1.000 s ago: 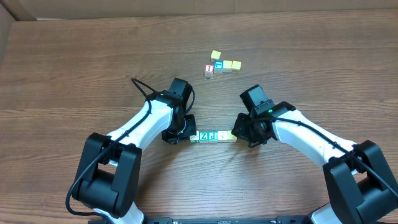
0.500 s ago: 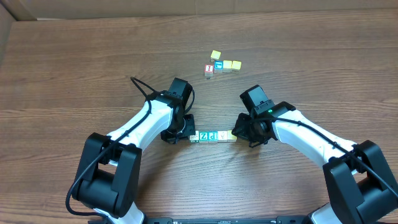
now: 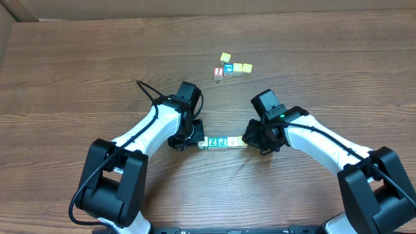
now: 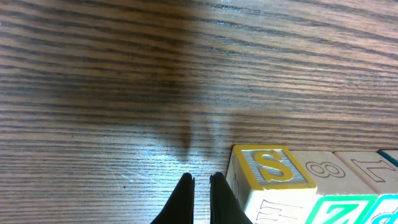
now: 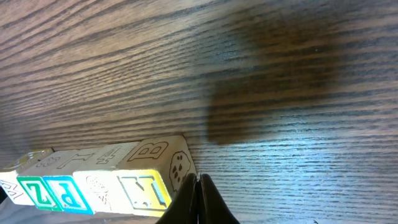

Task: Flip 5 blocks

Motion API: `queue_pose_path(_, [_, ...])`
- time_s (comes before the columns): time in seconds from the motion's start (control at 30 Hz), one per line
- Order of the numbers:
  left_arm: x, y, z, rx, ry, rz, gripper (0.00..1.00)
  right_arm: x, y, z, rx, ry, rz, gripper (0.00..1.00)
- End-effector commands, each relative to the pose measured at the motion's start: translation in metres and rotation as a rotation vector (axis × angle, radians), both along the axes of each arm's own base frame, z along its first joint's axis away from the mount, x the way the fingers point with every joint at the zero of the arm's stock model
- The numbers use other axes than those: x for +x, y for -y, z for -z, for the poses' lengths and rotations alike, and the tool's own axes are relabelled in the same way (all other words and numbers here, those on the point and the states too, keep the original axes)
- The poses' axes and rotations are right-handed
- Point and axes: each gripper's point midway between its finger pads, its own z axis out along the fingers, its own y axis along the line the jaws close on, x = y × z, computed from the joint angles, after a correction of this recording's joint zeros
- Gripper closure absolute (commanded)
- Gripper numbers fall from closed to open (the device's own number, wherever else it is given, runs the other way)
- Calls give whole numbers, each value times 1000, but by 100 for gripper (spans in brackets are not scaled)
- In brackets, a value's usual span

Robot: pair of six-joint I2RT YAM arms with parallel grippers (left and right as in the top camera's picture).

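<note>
Five blocks lie in one tight row (image 3: 222,142) between my two grippers. From left to right they are a whitish cube (image 3: 203,143), the green Z (image 3: 212,142), the blue P (image 3: 222,142), another whitish cube (image 3: 232,142) and a cream one (image 3: 242,141). My left gripper (image 3: 194,138) is shut and empty at the row's left end. In the left wrist view its tips (image 4: 202,180) stand right beside the end cube with a yellow S face (image 4: 270,168). My right gripper (image 3: 249,139) is shut, its tips (image 5: 198,179) against the right end cube (image 5: 149,171).
At the back of the table sits a small cluster of other cubes (image 3: 234,66): yellow ones, a blue-letter one and a red-letter cube (image 3: 218,73). The left arm's black cable (image 3: 146,91) loops over the wood. A cardboard edge (image 3: 13,10) shows at the far left corner.
</note>
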Motion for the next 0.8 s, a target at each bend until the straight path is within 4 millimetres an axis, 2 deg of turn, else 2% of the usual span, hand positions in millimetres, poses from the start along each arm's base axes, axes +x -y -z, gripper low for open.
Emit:
queue_pose_path(0.0, [-5,-2,7,17,-22,8,96,-4,-2,3,1,-10,-6,96])
queue_pose_path(0.3, [-5,-2,7,17,-23,8,96,-12,-13,2,10,-14,-42,96])
queue_pose_path(0.77, [-2,-1,7,12,-10,8,96,-12,-13,2,11,-17,-44,96])
